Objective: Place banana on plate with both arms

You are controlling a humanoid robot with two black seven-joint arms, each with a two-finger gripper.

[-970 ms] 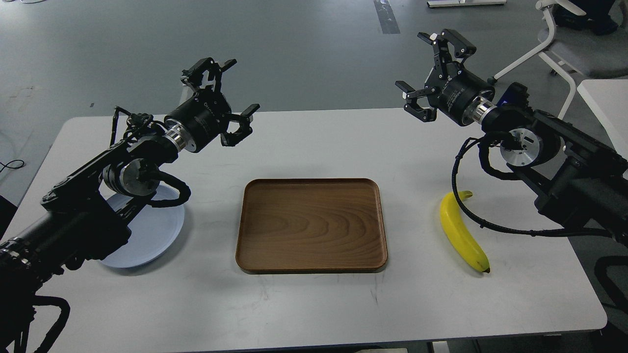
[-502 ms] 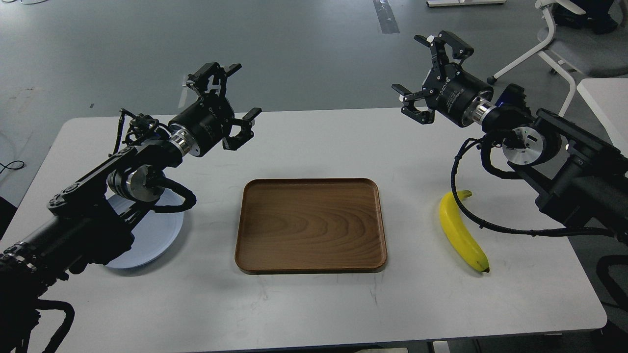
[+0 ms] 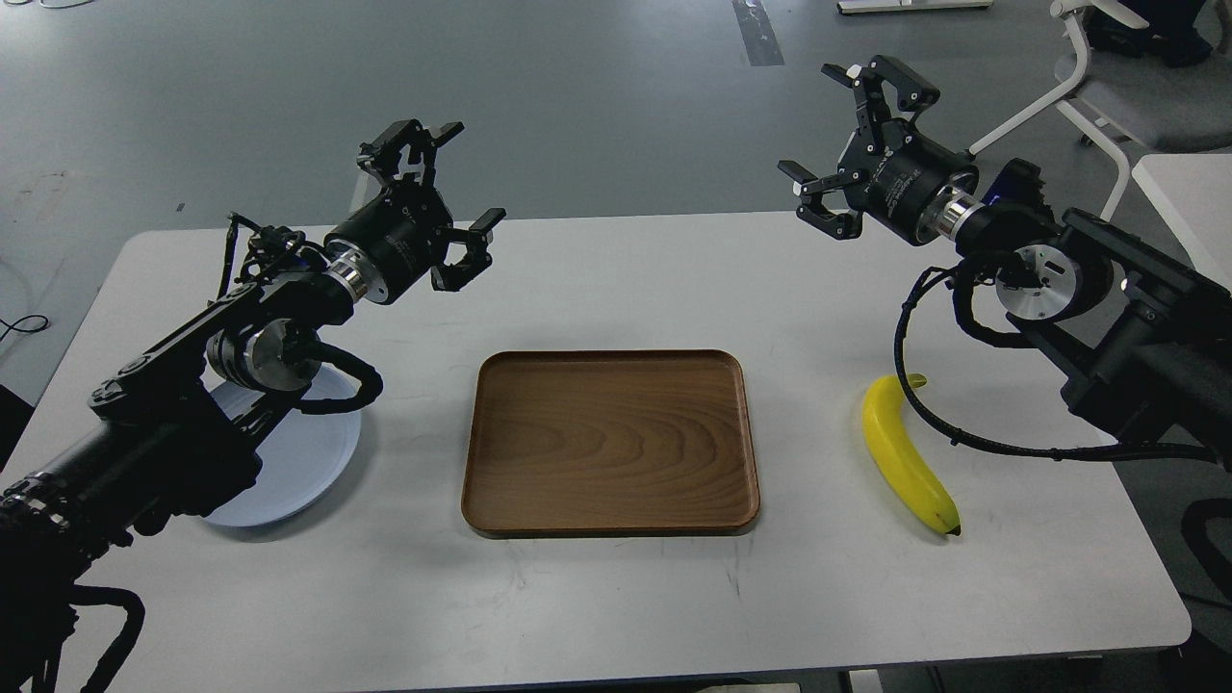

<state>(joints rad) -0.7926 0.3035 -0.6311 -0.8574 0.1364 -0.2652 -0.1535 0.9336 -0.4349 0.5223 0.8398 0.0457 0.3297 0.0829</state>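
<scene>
The banana [image 3: 907,454] lies on the desk [image 3: 616,597] right of the tray [image 3: 610,441], near the desk's right edge. The plate [image 3: 306,452] sits left of the tray, partly under the left arm. Left gripper [image 3: 445,191] and right gripper [image 3: 851,133] hover released, beyond the tray.

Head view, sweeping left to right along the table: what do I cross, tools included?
plate → left tool, open and held above the table → wooden tray → right tool, open and raised → banana, lying flat on the table.
</scene>
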